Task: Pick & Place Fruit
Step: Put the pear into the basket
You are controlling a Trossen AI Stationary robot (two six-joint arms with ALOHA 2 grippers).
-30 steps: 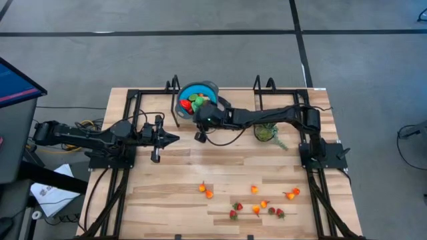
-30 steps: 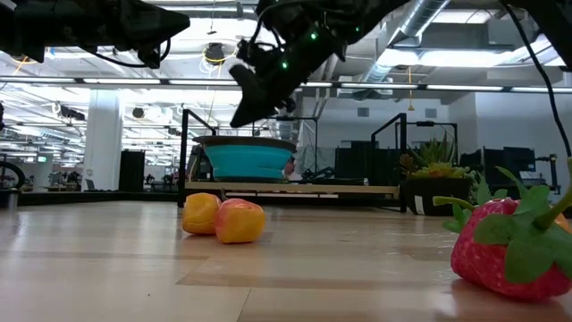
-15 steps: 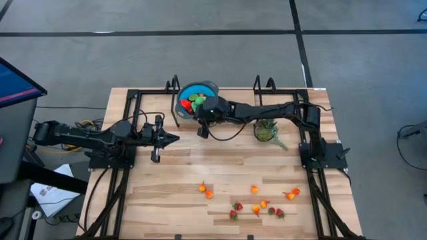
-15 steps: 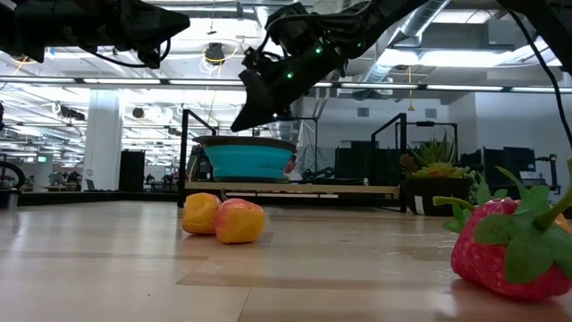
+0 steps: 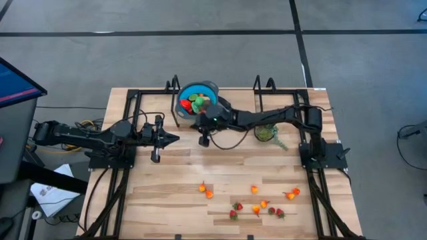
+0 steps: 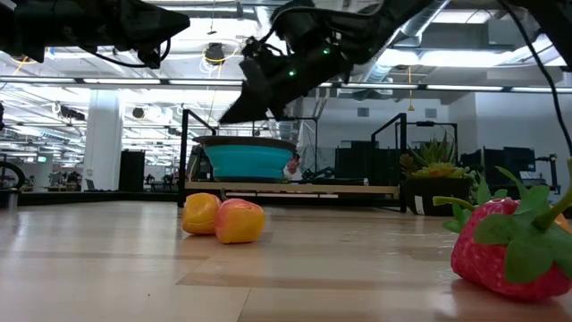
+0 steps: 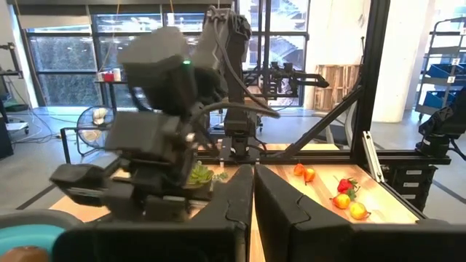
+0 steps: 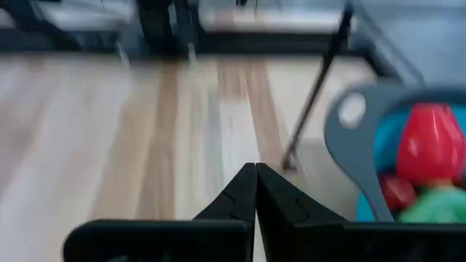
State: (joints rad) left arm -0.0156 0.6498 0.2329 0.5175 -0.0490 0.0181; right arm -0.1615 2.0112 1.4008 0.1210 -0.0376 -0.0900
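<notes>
Tiny toy fruit [image 5: 255, 203] lies scattered on the wooden counter [image 5: 167, 193], well apart from both sets of fingers: orange pieces [image 5: 205, 191] paired together, red strawberries [image 5: 235, 211] with green leaves nearby. More fruit [image 5: 193, 102], red and green, sits piled just beside the right fingers [image 5: 203, 137], which are pressed together.

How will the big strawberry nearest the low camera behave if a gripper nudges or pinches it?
The strawberry looks rounded and tapered, so a nudge would probably roll or pivot it. Its skin seems glossy, perhaps slippery between fingers. The leafy green cap sticks out and may catch or bend.
</notes>
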